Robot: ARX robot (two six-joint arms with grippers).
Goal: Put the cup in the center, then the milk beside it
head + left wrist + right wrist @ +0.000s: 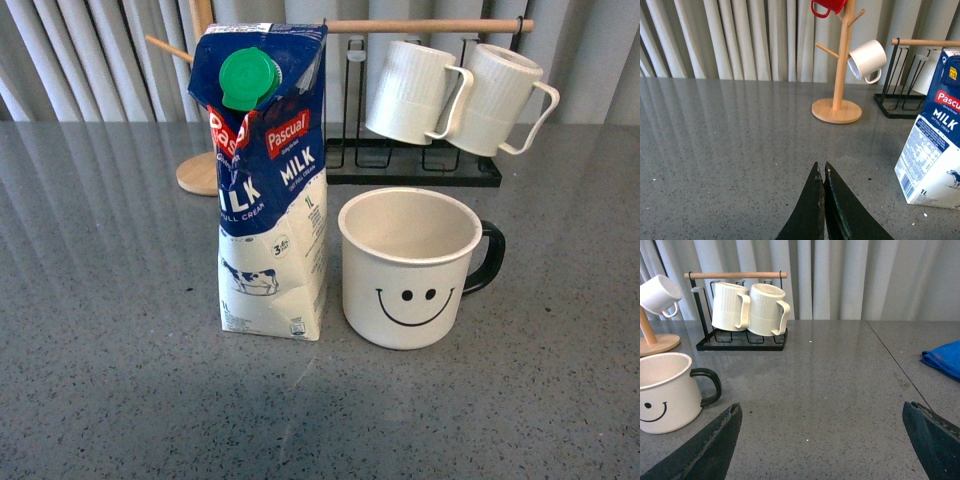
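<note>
Nearest your front camera, the milk (270, 190) carton and the cup (407, 268) stand upright side by side near mid-table, the carton just beside the cup at its 9 o'clock, a narrow gap between them, the cup's black handle pointing to 3 o'clock; by the look of it, both placements are done. Neither arm shows in the front view. Your left gripper (824, 172) has its fingers pressed together on nothing, with the carton off toward its 2 o'clock; your right gripper (822, 412) has its fingers spread wide and empty, with the cup at about its 10 o'clock. The risk now is yours to make: the carton is tall and its lower body looks dented, so a careless sweep of the left arm could topple it into the cup, and a wide right finger could catch the handle and drag the cup off centre. Behind them at 12 o'clock, the mug rack (412, 165) and wooden mug tree (838, 75) leave little room for overshoot
</note>
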